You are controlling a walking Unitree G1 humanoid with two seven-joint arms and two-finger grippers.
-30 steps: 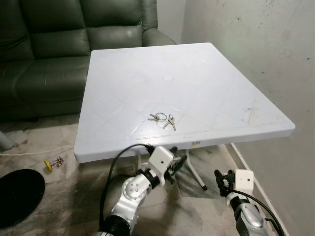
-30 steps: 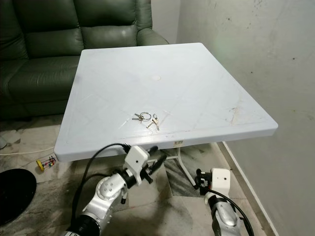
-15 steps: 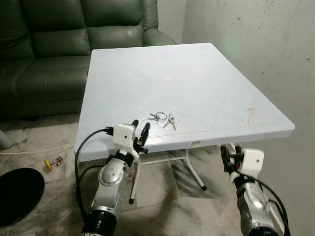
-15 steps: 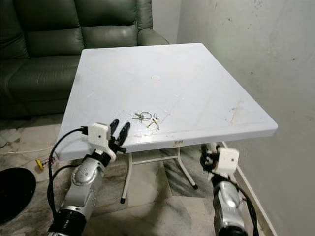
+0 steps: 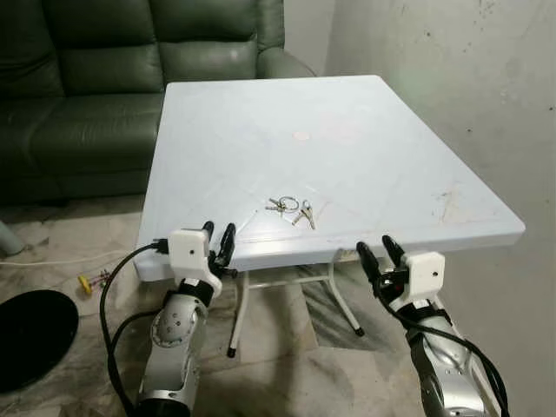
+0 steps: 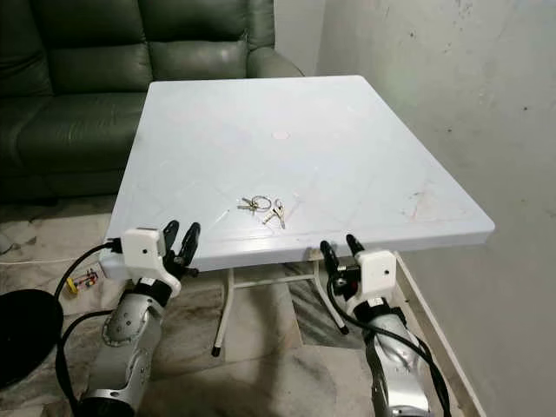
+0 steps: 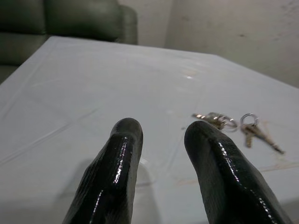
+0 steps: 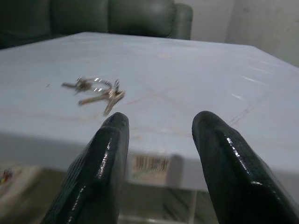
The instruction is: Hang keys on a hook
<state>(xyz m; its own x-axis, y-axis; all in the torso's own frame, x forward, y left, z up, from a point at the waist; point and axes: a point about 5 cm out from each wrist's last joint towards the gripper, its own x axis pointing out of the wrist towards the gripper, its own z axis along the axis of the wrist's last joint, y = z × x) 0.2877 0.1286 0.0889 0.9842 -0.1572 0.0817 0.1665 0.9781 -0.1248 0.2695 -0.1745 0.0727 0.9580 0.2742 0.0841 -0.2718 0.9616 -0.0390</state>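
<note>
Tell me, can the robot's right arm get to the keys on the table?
Probably yes. The right tool sits open at the table's near edge, and the keys lie close to that edge with bare tabletop between them and nothing blocking the way.

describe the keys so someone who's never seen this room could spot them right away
Find the white square table in front of the dark green sofa. The keys lie near its front edge, just beyond the two grippers: a small metal bunch on rings, the only loose object on the tabletop.
</note>
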